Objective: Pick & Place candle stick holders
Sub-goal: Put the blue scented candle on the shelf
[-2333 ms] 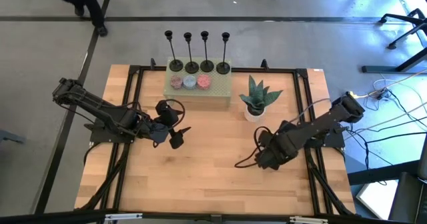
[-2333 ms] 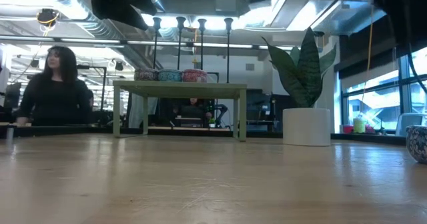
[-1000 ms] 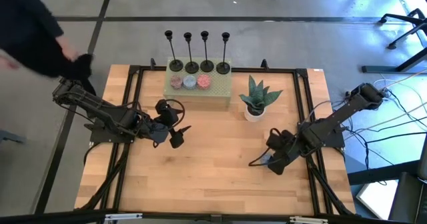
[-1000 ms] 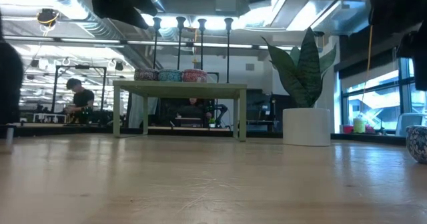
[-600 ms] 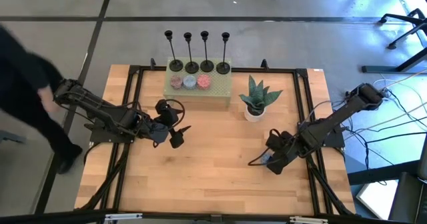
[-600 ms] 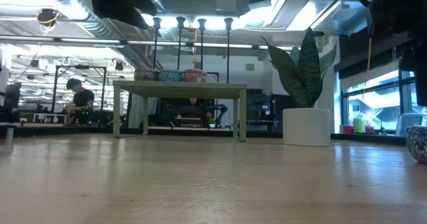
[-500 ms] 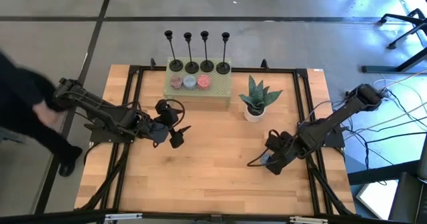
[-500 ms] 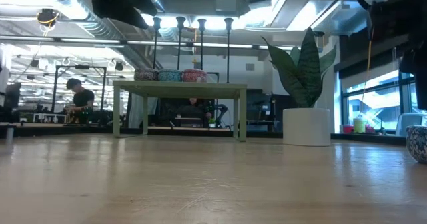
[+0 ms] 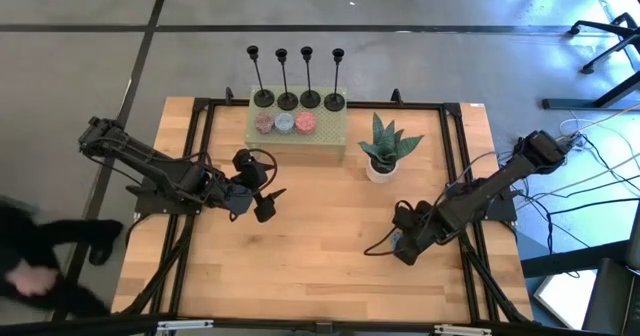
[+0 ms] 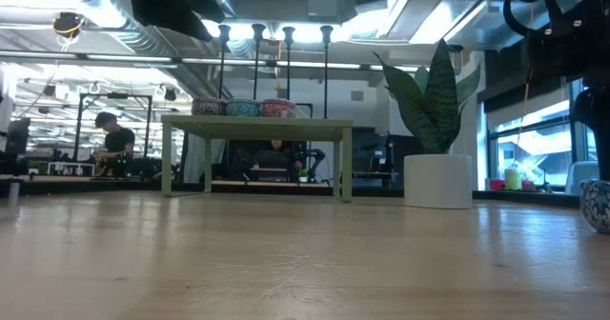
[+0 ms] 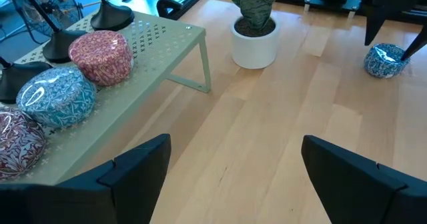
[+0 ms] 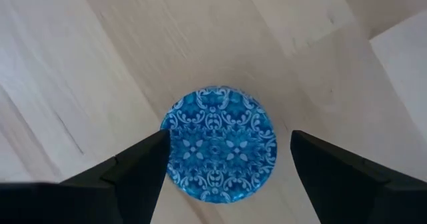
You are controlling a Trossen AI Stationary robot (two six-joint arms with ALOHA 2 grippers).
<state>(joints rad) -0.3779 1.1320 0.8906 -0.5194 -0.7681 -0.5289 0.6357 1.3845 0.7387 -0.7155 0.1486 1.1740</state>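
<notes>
On the near right of the table [image 9: 330, 276], the right hand [image 12: 225, 174] has come down and now hangs spread directly over a round blue patterned tin [image 12: 219, 143], not touching it. That is no candlestick, so the task looks unstarted. The left hand [image 11: 230, 177] stays spread at mid-table, holding nothing. Farther back stand the potted plant [image 9: 384, 148] and a green perforated stand [image 9: 330, 134] bearing three patterned tins [image 9: 284, 123]. The candle stick holders [image 9: 297, 98] sit untouched in a row along its far edge, behind the tins.
</notes>
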